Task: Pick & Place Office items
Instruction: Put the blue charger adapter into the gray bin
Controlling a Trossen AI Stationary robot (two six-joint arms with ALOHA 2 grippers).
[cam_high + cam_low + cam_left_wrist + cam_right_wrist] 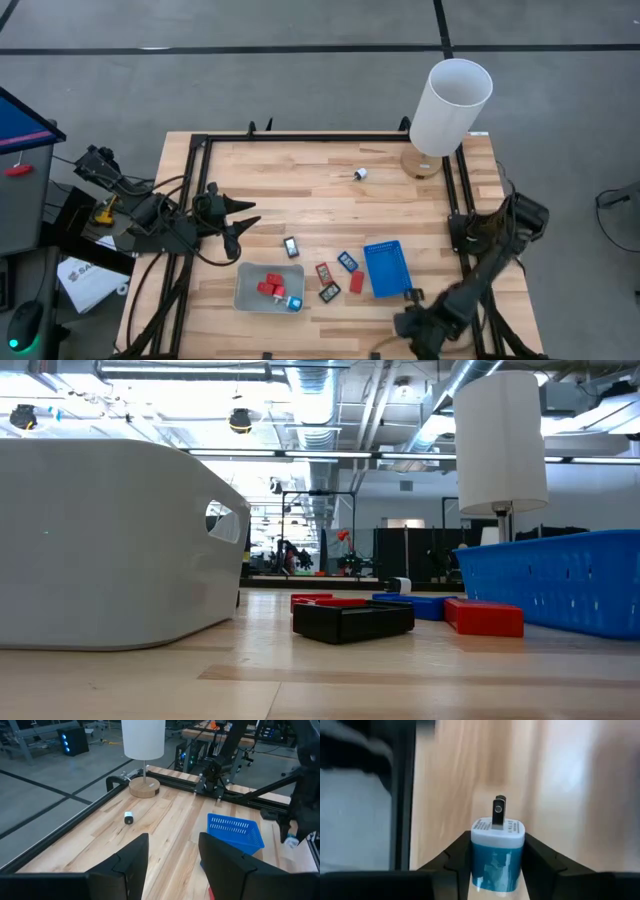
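Note:
My right gripper (411,297) is at the table's near right, just past the blue tray's near end, shut on a small cyan and white plug (497,862). The left wrist view shows that plug (291,840) below the right arm's fingers. Black rectangles (291,246) (347,261) (329,292) and a red block (356,282) lie flat on the wood between the trays. Red blocks (270,288) and a cyan bit (294,303) lie in the grey tray (246,295). A tiny white bit (360,174) lies farther back. My left gripper (245,215) is open near the left edge, holding nothing. My right gripper pinches the plug by the two opposite sides of its cyan body (492,870), one finger (455,862) on each side. Its white face with the metal prongs (498,812) points away from the wrist. The plug appears lifted clear of the wood.
The blue tray (386,268) lies right of the loose items. A tall white cylinder on a round wooden base (450,105) stands at the far right corner. A black metal frame (300,137) runs around the table's edges. Bare wood lies in the far middle.

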